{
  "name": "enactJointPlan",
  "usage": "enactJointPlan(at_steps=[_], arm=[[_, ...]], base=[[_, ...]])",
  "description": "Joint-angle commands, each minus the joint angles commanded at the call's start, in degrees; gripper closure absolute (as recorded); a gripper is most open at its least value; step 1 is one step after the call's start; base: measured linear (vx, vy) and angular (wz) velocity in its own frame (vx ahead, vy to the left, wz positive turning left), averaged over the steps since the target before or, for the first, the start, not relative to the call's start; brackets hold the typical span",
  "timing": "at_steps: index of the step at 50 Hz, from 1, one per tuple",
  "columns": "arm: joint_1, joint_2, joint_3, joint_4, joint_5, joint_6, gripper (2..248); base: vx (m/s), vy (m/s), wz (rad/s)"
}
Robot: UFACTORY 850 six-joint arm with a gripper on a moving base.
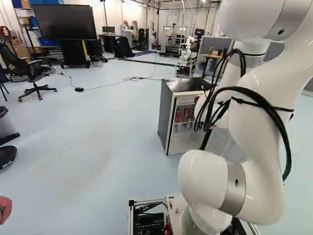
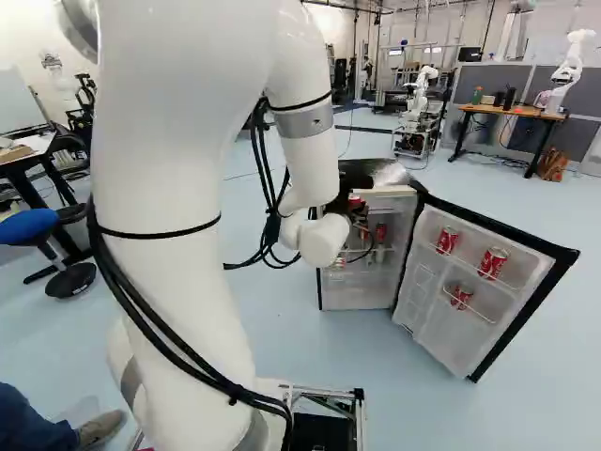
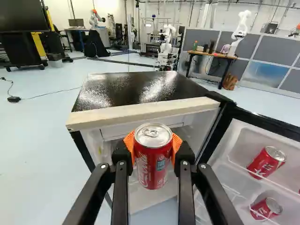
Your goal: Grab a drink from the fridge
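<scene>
Far ahead and to the left of the gripper (image 2: 357,209), a large dark screen (image 1: 64,22) stands on a wheeled stand. Nearer, on the same side, a cable with a black adapter (image 3: 14,99) lies on the floor. The fridge (image 3: 145,91) stands directly ahead of the gripper, its open front facing the fingers and its dark top visible beyond them. Inside it, beyond the gripper, red items (image 1: 178,116) rest on a shelf.

Gripper state: the fingers are parted by the width of one can and closed against it, one orange pad (image 3: 130,146) on each side. The held can (image 3: 153,161) is red with a silver lid, sits upright between the fingertips, and is located in front of the fridge opening.

To the right of the gripper, the fridge door (image 2: 474,287) is swung open. Its racks hold three red cans (image 2: 493,263). Far ahead on the right, another robot (image 3: 240,33) stands at a table (image 3: 211,55).
</scene>
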Motion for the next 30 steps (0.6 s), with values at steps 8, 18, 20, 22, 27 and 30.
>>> enactJointPlan(at_steps=[8, 18, 20, 22, 27, 30], arm=[[0.27, 0.58, -0.63, 0.00, -0.65, 0.00, 154], [0.68, 1.07, -1.69, 0.00, -1.47, 0.00, 154], [0.78, 1.13, -1.94, 0.00, -1.64, 0.00, 154], [0.87, 1.18, -2.20, 0.00, -1.80, 0.00, 154], [1.11, 1.28, -2.89, 0.00, -2.22, 0.00, 154], [1.25, 1.33, -3.31, 0.00, -2.46, 0.00, 154]], base=[[0.000, 0.000, 0.000], [0.000, 0.000, 0.000], [0.000, 0.000, 0.000], [0.000, 0.000, 0.000], [0.000, 0.000, 0.000], [0.000, 0.000, 0.000]])
